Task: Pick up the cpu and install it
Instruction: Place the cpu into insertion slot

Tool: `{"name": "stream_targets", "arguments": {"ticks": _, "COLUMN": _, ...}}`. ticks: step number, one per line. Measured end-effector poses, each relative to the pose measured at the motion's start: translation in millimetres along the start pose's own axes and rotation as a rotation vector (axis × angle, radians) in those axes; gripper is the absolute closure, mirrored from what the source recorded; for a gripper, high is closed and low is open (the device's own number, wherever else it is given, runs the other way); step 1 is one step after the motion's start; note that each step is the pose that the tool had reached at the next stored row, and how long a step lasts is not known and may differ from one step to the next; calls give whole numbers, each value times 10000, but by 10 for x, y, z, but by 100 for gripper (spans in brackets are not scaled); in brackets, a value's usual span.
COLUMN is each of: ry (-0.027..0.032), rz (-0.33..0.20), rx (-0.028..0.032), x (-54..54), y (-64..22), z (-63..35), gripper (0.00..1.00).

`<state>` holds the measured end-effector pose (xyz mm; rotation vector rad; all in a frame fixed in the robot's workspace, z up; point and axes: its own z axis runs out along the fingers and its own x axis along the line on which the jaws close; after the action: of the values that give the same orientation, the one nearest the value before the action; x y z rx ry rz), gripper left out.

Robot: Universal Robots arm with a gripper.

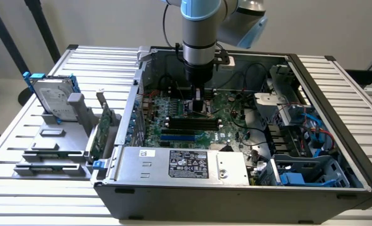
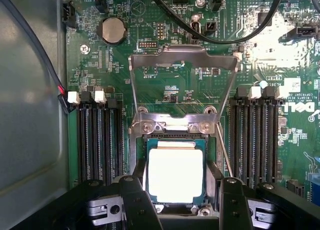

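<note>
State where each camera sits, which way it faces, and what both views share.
Exterior view: off the arm, raised, looking down into the open computer case; the arm and gripper show.
Wrist view: on the wrist, facing down at the motherboard and the cpu at the open socket; the gripper shows.
Shared: gripper, motherboard.

Around the cpu (image 2: 175,176), the raised load plate (image 2: 183,54) blocks one side. Memory slots (image 2: 98,140) flank two others, and cables (image 2: 220,40) cross beyond the plate.
</note>
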<state>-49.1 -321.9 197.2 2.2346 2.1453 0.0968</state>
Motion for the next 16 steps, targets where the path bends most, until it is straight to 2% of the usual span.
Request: {"name": "stream_targets", "arguments": {"ticks": 16, "ry": -73, "rz": -133, "rx": 0, "x": -1, "y": -1, "z": 11, "gripper": 45}}
